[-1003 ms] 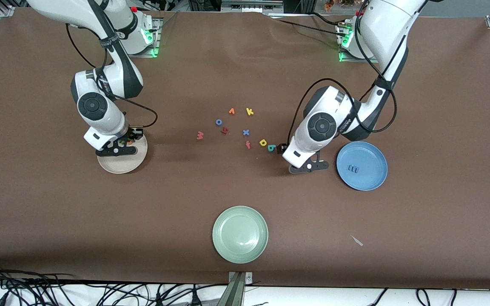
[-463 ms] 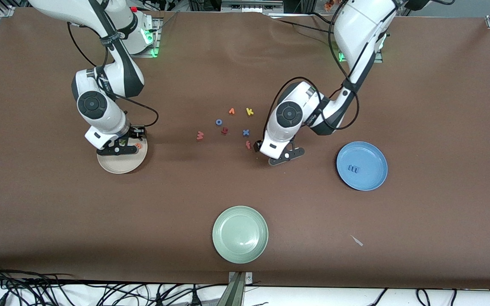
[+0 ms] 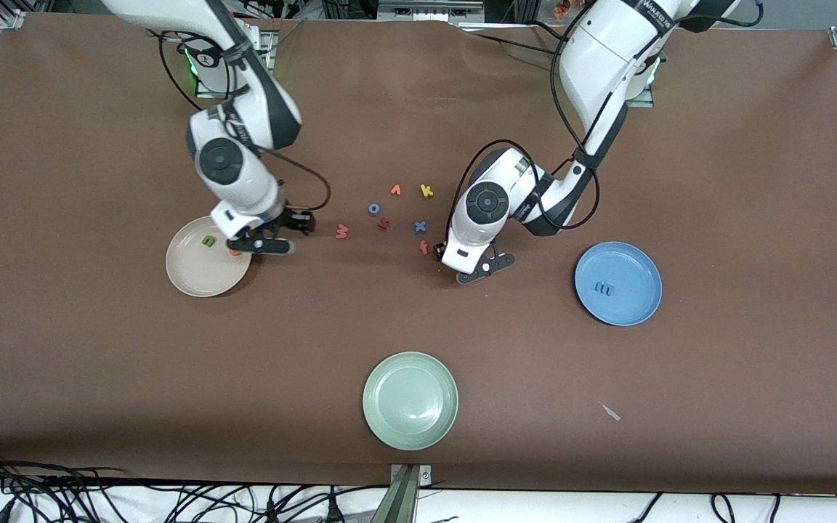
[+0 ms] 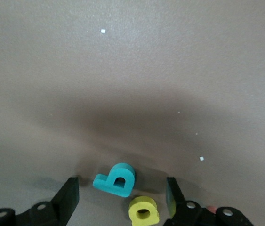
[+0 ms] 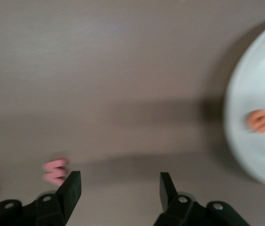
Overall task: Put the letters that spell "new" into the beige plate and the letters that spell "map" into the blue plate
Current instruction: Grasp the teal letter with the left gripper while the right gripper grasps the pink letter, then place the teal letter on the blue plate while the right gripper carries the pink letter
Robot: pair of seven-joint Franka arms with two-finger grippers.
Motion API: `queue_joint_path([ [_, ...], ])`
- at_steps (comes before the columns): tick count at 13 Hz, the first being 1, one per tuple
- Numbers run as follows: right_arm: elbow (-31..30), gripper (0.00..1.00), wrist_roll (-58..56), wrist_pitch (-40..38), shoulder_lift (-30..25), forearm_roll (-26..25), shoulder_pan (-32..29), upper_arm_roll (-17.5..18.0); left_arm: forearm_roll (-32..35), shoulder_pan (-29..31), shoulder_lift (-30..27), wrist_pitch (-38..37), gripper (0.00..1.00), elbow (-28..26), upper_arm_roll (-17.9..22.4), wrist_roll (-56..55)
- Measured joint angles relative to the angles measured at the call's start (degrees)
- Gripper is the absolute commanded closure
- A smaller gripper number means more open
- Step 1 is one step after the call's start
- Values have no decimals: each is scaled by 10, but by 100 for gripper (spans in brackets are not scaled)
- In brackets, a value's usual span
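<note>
Nearest the front camera I see the pale green plate (image 3: 410, 400), bare. Farther up, the blue plate (image 3: 617, 283) at the left arm's end holds the blue m (image 3: 603, 288). The beige plate (image 3: 200, 258) at the right arm's end holds the green n (image 3: 208, 240) and the orange e (image 5: 260, 120).

My left gripper (image 4: 122, 197) sits low over the table, fingers apart and empty, the teal p (image 4: 116, 179) and yellow a (image 4: 144, 211) lying between them.

My right gripper (image 5: 120, 190) hangs beside the beige plate, fingers apart, empty. The salmon w (image 3: 341, 231) lies near it on the table.
</note>
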Motion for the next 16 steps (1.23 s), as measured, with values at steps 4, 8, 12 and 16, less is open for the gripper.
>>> queue_joint_path([
  [4, 48, 24, 97, 17, 56, 0, 61, 0, 0, 1, 2, 0, 61, 2, 0, 0],
  [8, 51, 25, 108, 37, 79, 0, 68, -1, 0, 2, -2, -2, 88, 6, 1, 0],
  [12, 44, 31, 120, 56, 87, 0, 69, -2, 0, 5, -2, -1, 88, 10, 3, 0],
  [16, 33, 43, 124, 73, 91, 0, 70, -3, 0, 41, -34, -54, 88, 23, 8, 79],
])
